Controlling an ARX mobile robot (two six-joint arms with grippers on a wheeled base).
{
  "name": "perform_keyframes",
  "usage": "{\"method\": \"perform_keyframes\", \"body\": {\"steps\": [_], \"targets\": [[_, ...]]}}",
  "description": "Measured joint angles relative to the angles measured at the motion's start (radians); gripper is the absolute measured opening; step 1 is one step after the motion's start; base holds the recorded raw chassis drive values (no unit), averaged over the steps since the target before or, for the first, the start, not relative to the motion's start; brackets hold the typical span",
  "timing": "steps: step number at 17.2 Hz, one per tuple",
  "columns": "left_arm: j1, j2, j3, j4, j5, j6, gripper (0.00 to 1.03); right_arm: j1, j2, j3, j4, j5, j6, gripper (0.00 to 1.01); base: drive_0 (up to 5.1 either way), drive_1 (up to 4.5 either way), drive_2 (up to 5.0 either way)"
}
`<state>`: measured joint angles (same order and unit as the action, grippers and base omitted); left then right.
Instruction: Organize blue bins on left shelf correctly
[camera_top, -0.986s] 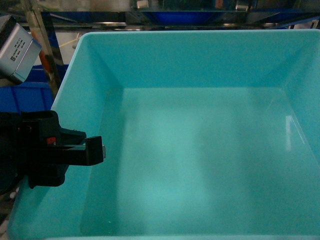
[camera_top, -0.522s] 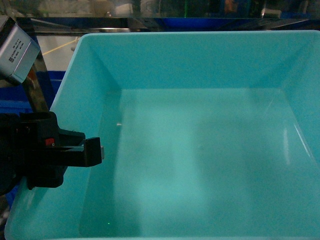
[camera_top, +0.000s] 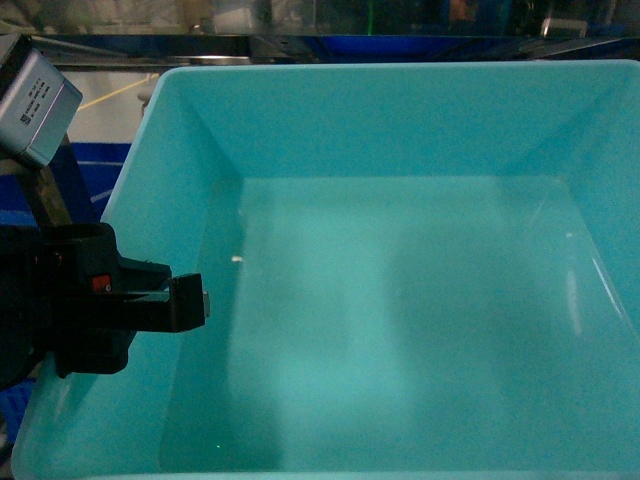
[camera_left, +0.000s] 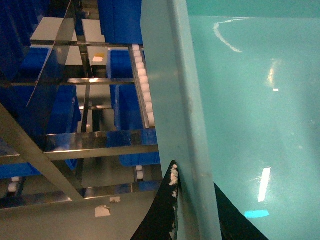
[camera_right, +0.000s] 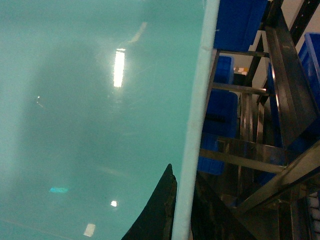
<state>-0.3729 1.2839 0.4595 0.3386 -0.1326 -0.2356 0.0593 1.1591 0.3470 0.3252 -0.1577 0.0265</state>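
A pale turquoise bin (camera_top: 400, 300) fills almost the whole head view, open and empty. My left gripper (camera_top: 190, 300) is shut on its left wall; in the left wrist view the black fingers (camera_left: 167, 200) pinch that wall (camera_left: 170, 75) from both sides. My right gripper (camera_right: 182, 182) is shut on the opposite rim (camera_right: 197, 125); it lies outside the head view. Dark blue bins (camera_left: 125, 65) sit in the steel shelf (camera_left: 100, 140) on white roller tracks (camera_left: 142, 85) beyond the left wall.
A steel beam (camera_top: 200, 45) of the rack runs just past the bin's far rim. More steel posts (camera_right: 280, 100) and dark blue bins (camera_right: 222, 110) stand close to the right of the held bin. Grey floor (camera_left: 75, 220) shows below the rack.
The rack behind the turquoise bin has slid left and slightly down in the head view. Both grips on the bin look unchanged.
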Motion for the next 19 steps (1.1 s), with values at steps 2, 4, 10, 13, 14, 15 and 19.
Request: {"method": "perform_keyframes", "body": {"steps": [2,4,10,13,14,15,19], "targets": [[0.0,0.0,0.0,0.002,0.0,0.0,0.05,0.0,0.0,0.0,0.0,0.0,0.0,0.07,0.0,0.0,0.0],[0.05,0.322,0.122,0.114,0.03,0.019,0.05,0.0,0.339,0.053,0.203,-0.007,-0.011,0.07,0.0,0.0,0.0],[0.101,0.656,0.392,0.061,0.058,0.064,0.05,0.005,0.721,0.331,0.19,-0.005,-0.042,0.07,0.0,0.0,0.0],[0.105,0.685,0.419,0.047,0.058,0.063,0.05,0.005,0.758,0.366,0.182,-0.01,-0.054,0.07,0.0,0.0,0.0],[0.107,0.692,0.427,0.043,0.059,0.064,0.05,0.005,0.766,0.376,0.177,-0.01,-0.055,0.07,0.0,0.0,0.0],[0.112,0.709,0.445,0.037,0.062,0.064,0.05,0.006,0.783,0.396,0.166,-0.011,-0.058,0.07,0.0,0.0,0.0],[0.128,0.762,0.513,0.001,0.064,0.064,0.05,0.011,0.847,0.475,0.131,-0.016,-0.069,0.07,0.0,0.0,0.0]]}}
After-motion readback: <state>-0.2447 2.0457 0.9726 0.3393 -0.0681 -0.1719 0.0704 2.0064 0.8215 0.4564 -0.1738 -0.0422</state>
